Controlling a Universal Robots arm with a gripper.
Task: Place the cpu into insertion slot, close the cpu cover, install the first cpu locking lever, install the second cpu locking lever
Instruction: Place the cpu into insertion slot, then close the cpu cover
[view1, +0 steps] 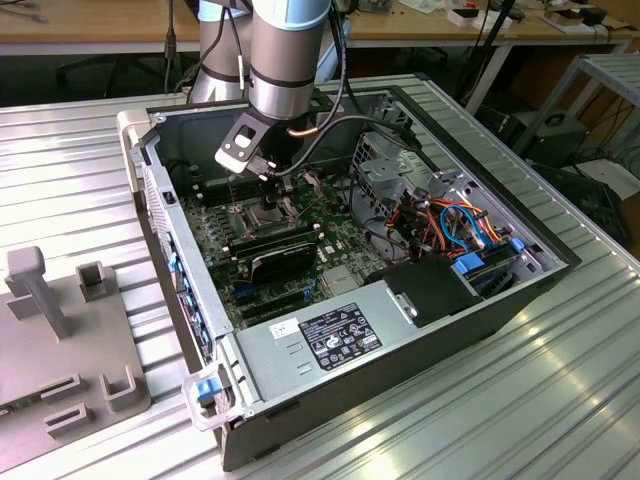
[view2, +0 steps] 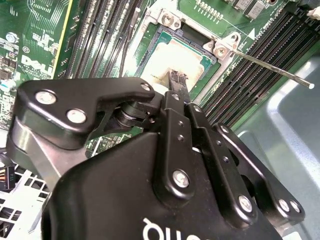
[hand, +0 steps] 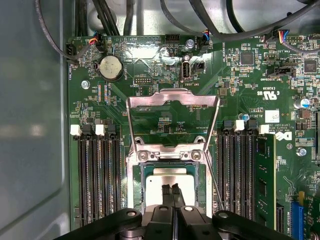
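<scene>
pincer: fingers pressed together, gripping nothing. Tips on or just above the cpu top; reads as a seating press, not a carry.
cpu: flat square with a dull silver lid, lying level inside the slot. Looks seated.
slot: dark frame, silver rim, fixed to the green board. Black ribbed memory slots flank it.
cover: thin silver windowed frame, stands hinged up off the slot, so access stays free. Not yet closed.
lever: thin bare steel rod, juts free beside the slot, unlatched.
case: open steel box on the ribbed aluminium tabletop. Grey plastic fixture at 8 o'clock of it in the exterior view.
</scene>
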